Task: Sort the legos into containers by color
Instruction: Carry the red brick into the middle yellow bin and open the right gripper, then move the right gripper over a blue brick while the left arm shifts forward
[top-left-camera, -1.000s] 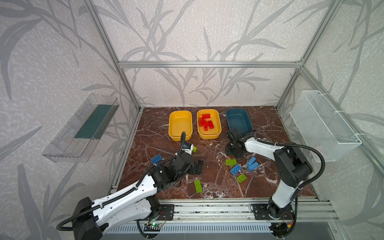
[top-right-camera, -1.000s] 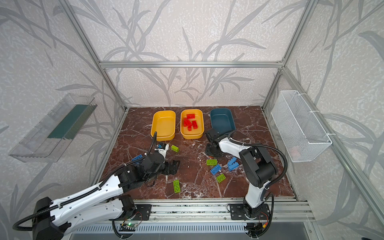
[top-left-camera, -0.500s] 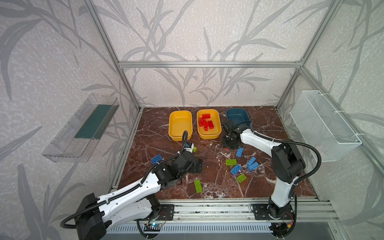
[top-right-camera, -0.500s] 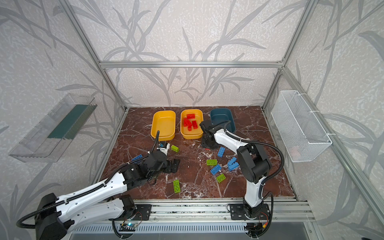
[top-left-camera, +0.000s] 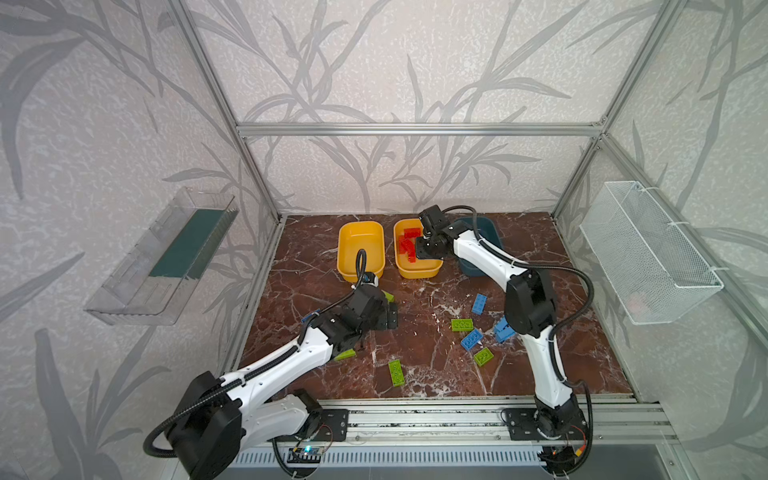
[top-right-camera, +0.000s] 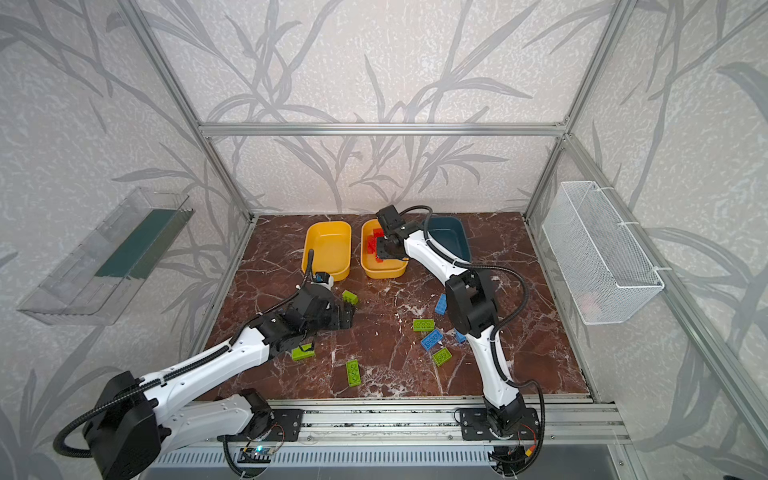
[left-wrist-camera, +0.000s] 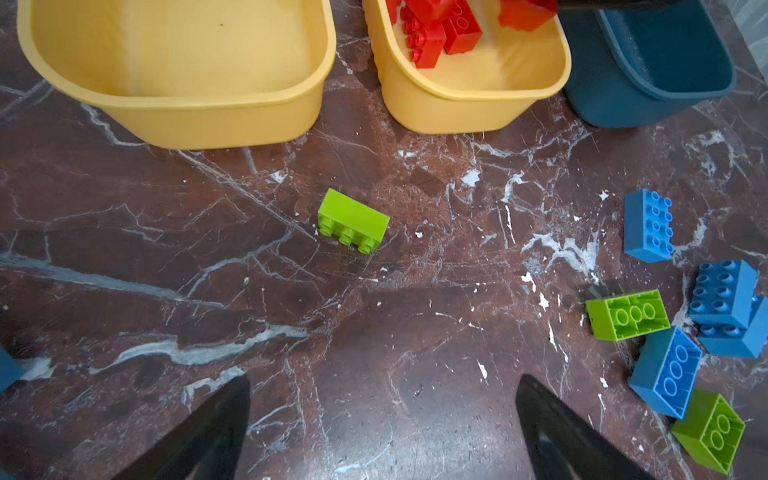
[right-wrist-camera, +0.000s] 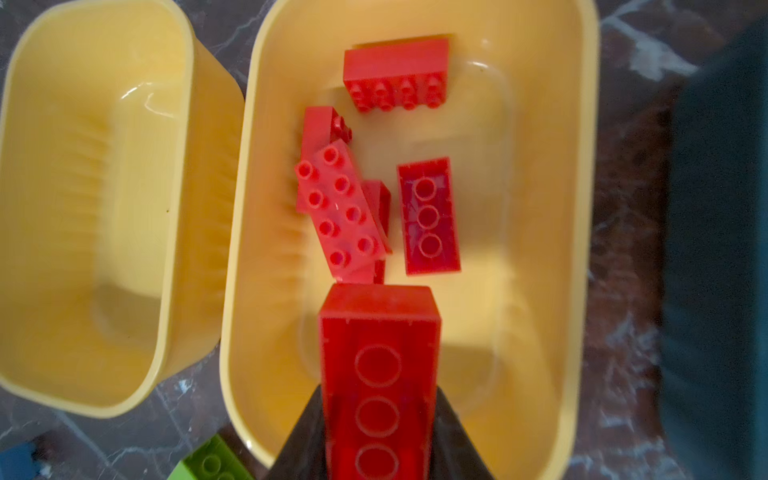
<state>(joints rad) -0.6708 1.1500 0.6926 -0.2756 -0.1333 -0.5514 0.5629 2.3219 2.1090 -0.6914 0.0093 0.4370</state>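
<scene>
Several red bricks (right-wrist-camera: 428, 216) lie in the middle yellow tub (right-wrist-camera: 584, 208); the right tool (right-wrist-camera: 378, 449) hangs over it, clamped on one more red brick (right-wrist-camera: 379, 345). The left tool (left-wrist-camera: 380, 386) stands wide open above the surface (left-wrist-camera: 166, 257), near a green brick (left-wrist-camera: 353, 224) lying on its side. Blue bricks (top-left-camera: 478, 303) and other green ones lie loose on the surface, outside the teal tub (top-left-camera: 490, 228).

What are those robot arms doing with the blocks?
They sort bricks by color. The right hand holds a red brick over the middle yellow tub, where other red bricks lie. The left hand hangs open near a green brick on the table. More green bricks and blue bricks lie loose there, and the left yellow tub is empty.
</scene>
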